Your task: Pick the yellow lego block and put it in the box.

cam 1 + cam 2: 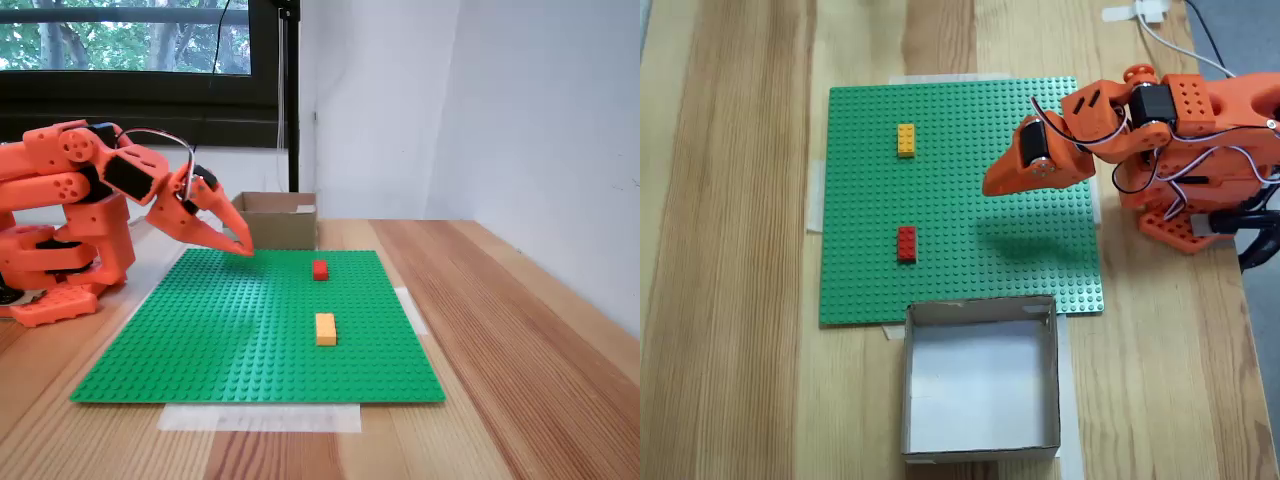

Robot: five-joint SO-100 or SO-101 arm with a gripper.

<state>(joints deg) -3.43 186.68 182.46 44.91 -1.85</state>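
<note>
The yellow lego block (325, 328) (906, 139) lies flat on the green baseplate (230, 330) (970, 130), free of the arm. The box (277, 219) (980, 375) is an open brown cardboard box at the plate's far edge in a fixed view, at its bottom edge in the top-down fixed view, with nothing inside. My orange gripper (243, 249) (990, 187) hovers above the plate with its jaws together and nothing between them. It is well to the right of the yellow block in the top-down view.
A red brick (320, 269) (906, 243) sits on the plate between the yellow block and the box. The arm's orange base (60, 250) (1200, 160) stands on the wooden table beside the plate. White walls rise behind the table.
</note>
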